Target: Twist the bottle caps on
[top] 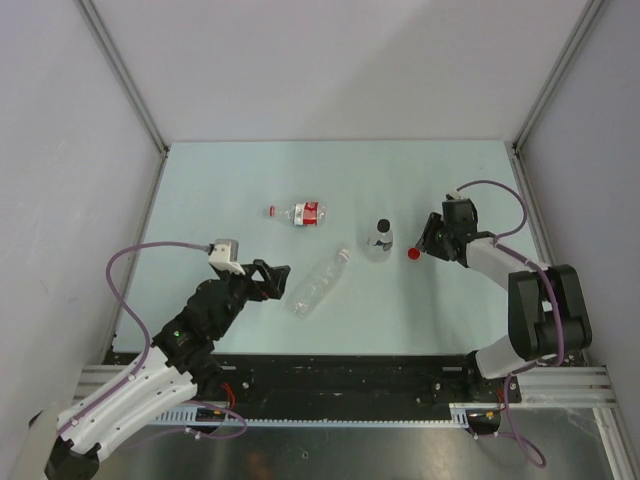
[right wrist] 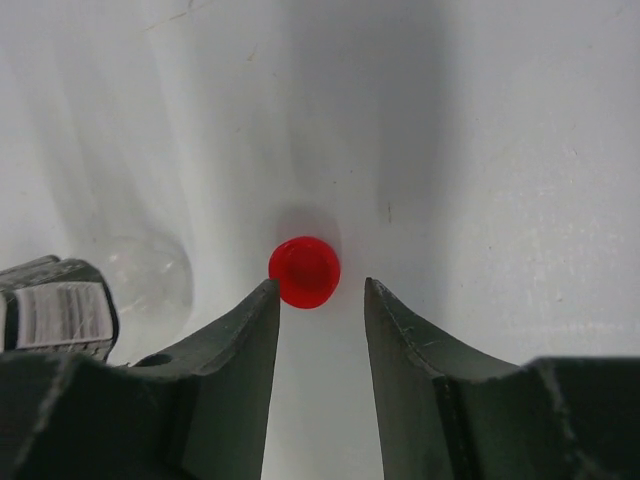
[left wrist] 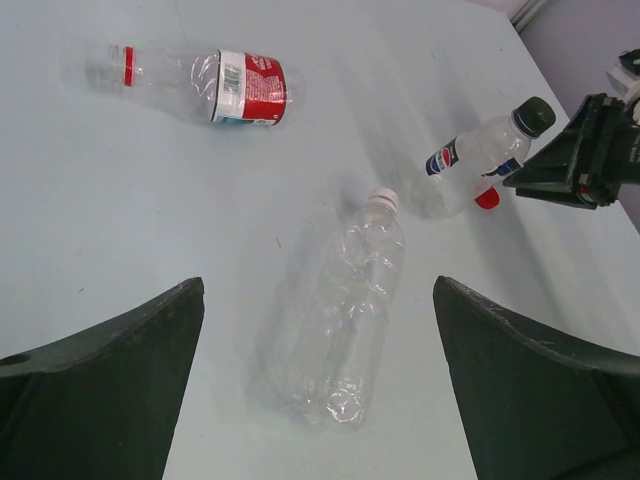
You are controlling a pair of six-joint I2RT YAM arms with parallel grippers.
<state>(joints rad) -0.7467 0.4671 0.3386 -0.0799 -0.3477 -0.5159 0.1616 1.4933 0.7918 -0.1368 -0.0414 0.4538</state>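
the right gripper [right wrist: 320, 288] hangs tips-down over the red cap [right wrist: 304, 271], which lies loose on the table [top: 220, 180] just beside the black-capped bottle [top: 380, 240]. its jaws stand half parted either side of the cap, not clamped on it, lined up for a pick, i reckon. the left gripper [top: 278, 277] is spread wide and empty, facing the clear bottle [left wrist: 345, 320] with its white cap [left wrist: 383, 198]. the red-labelled bottle [left wrist: 245, 88] lies apart and has a red cap on already, so it's not the loose cap's home.

Both arms [top: 195, 330] are black and white, trailing looping purple cables [top: 125, 262].
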